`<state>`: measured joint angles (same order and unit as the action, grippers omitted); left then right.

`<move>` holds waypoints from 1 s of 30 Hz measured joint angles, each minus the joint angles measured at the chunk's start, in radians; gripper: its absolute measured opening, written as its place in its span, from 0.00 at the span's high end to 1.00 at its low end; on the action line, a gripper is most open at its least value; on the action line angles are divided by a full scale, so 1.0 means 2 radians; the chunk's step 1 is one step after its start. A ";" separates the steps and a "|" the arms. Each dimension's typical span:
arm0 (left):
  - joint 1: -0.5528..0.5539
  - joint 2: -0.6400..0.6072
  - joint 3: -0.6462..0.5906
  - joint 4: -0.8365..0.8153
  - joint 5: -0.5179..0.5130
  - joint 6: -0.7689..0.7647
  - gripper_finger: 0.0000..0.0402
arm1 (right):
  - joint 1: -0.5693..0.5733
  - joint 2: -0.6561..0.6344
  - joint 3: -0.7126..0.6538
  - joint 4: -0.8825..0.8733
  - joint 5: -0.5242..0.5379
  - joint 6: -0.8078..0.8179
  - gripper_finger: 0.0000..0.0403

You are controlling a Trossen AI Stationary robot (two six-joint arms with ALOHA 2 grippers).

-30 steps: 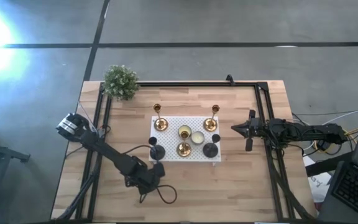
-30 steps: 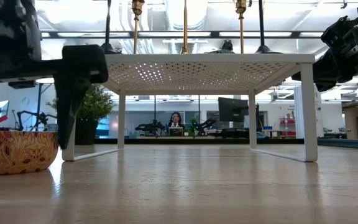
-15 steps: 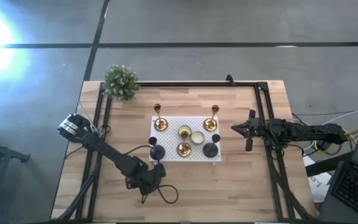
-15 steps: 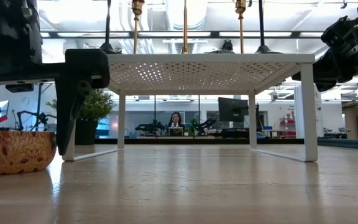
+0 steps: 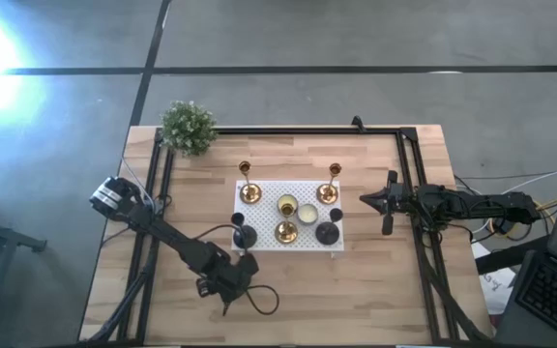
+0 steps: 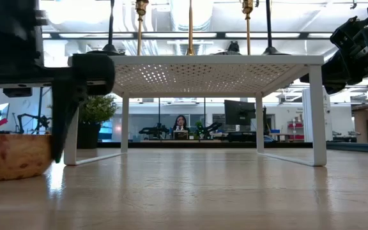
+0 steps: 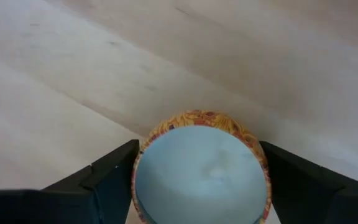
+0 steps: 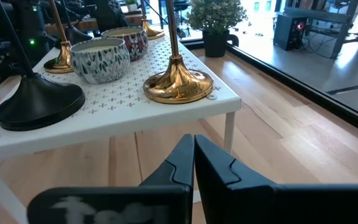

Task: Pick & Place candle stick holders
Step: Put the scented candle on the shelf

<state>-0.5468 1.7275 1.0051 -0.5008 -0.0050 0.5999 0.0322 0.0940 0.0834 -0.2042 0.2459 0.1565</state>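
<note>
Since a second ago my left gripper slid a bit nearer the table's front edge, holders unmoved on the white rack. Low view: my dark finger now hides more of the patterned bowl. Left wrist: fingers closed onto the sides of that bowl. Right wrist: my right gripper is pinched together, empty, facing a brass candle stick holder and a black one.

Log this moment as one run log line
left gripper: closed onto sides of patterned candle cup on table | right gripper: idle, shut, beside white rack | brass holders: on rack
</note>
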 joint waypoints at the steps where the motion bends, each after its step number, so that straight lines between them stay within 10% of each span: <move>1: 0.000 0.000 0.000 0.011 -0.002 -0.023 0.26 | 0.000 0.000 0.000 0.000 0.000 0.000 0.98; 30: -0.032 -0.055 0.003 0.006 -0.021 -0.298 0.26 | 0.000 0.000 0.000 0.000 0.000 0.000 0.98</move>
<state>-0.6112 1.6175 1.0114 -0.4883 -0.0465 0.0033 0.0322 0.0940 0.0837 -0.2039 0.2455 0.1566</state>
